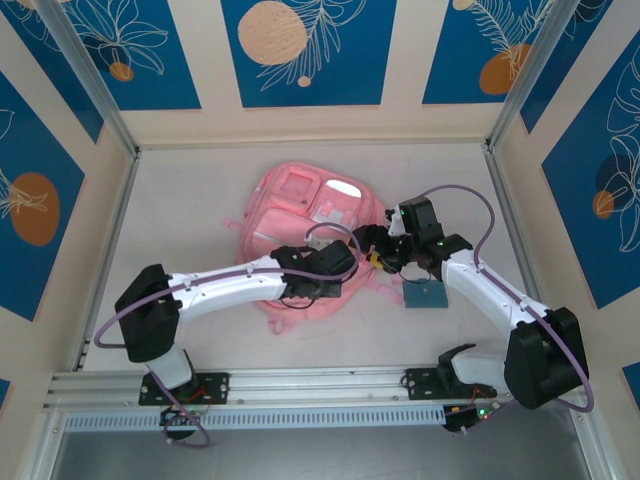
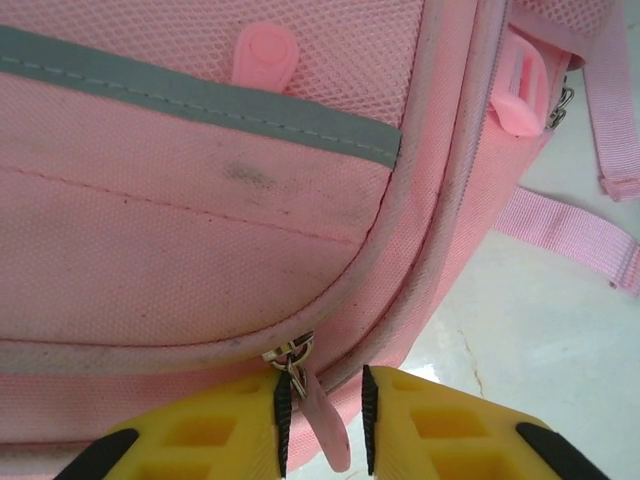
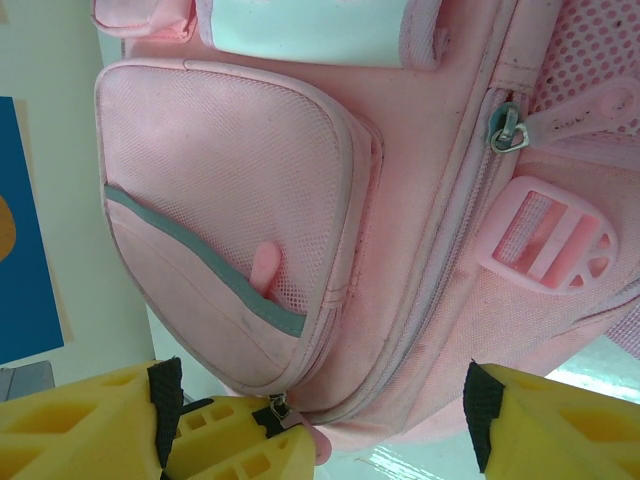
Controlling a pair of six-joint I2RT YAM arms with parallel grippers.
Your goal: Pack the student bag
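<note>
From above, the pink bag (image 1: 305, 230) lies flat in the middle of the tabletop (image 1: 180, 220). Both arms reach onto its near right edge, and a teal case (image 1: 427, 293) lies near it.

Left wrist: the left hand (image 2: 323, 420) is narrowly open, its pads flanking a pink zipper pull (image 2: 328, 430) without clearly pinching it.

Right wrist: the right hand (image 3: 325, 415) is wide open around the bag's corner.
</note>
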